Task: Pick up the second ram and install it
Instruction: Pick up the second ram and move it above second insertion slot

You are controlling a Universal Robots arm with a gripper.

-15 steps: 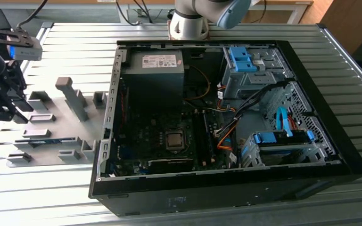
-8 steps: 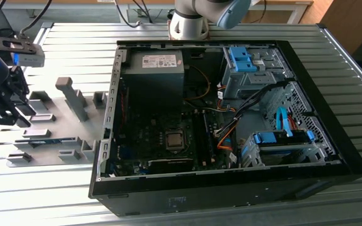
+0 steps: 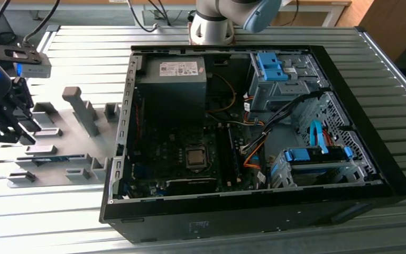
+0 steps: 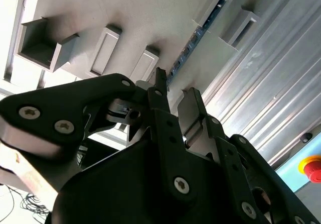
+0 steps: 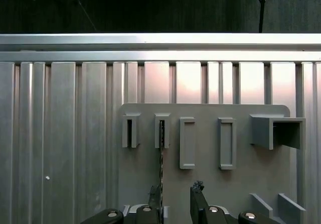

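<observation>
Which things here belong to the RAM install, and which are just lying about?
Job: the second ram, on edge in the fixture; the open claw near it; the motherboard in the open case.
Lying about: other grey fixture blocks; blue drive brackets; red button.

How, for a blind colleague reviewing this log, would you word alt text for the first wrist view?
The gripper hangs with open fingers over a grey fixture plate, where the second ram stands on edge in a narrow holder. Other grey blocks sit on the plate, which lies on a ribbed metal table.
</observation>
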